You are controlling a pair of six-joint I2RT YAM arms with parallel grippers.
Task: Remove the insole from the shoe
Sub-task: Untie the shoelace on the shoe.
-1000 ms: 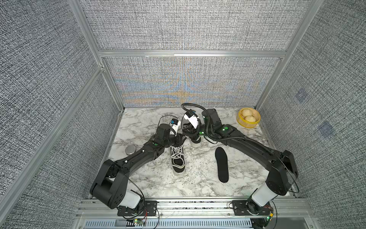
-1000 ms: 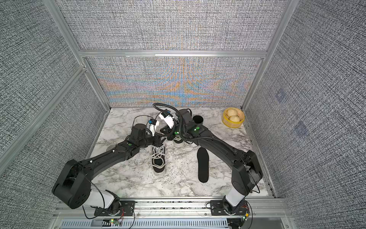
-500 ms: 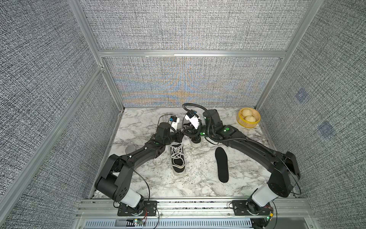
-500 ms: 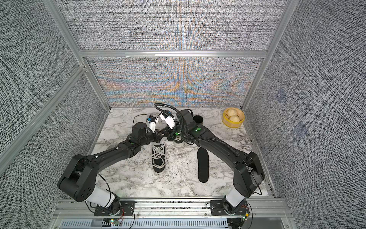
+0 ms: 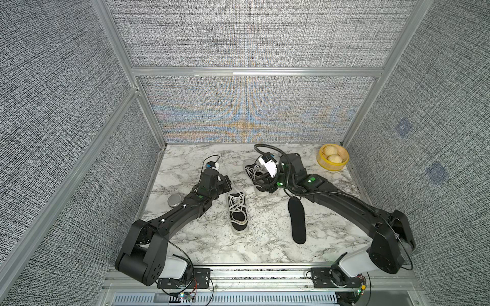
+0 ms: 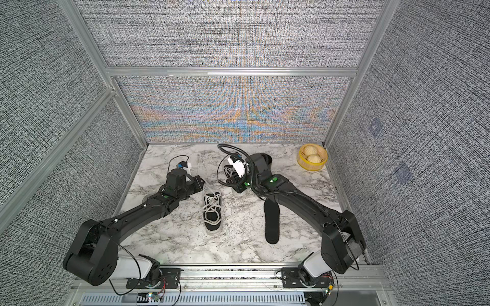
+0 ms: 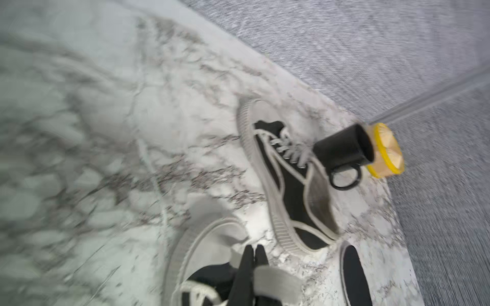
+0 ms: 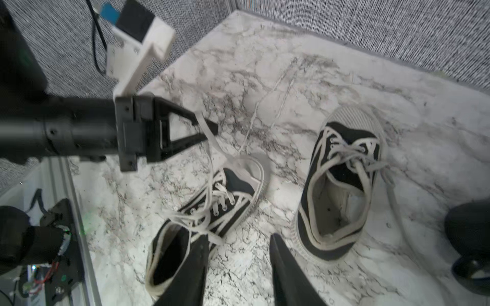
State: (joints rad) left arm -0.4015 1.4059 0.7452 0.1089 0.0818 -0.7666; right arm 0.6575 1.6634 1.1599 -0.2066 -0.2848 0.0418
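A black canvas shoe (image 5: 238,216) with a dark inside lies mid-table, also in the right wrist view (image 8: 212,212). My left gripper (image 5: 225,183) (image 7: 253,250) hangs over its toe, shut on one of its white laces (image 8: 209,132). A second shoe (image 5: 250,171) (image 8: 342,185) with a pale, bare inside lies further back. Beside and above it my right gripper (image 8: 238,239) is open, with only tabletop between its fingers. A black insole (image 5: 297,222) (image 6: 272,222) lies flat on the marble to the right of the shoes.
A yellow basket (image 5: 321,162) with two buns stands in the back right corner. A black mug (image 7: 344,151) stands to the right of the second shoe. A round metal tin (image 5: 175,200) lies by the left wall. Padded walls close in three sides.
My left gripper has shut on the lace and drawn a little left, away from the shoe. My right gripper has gone from shut to open.
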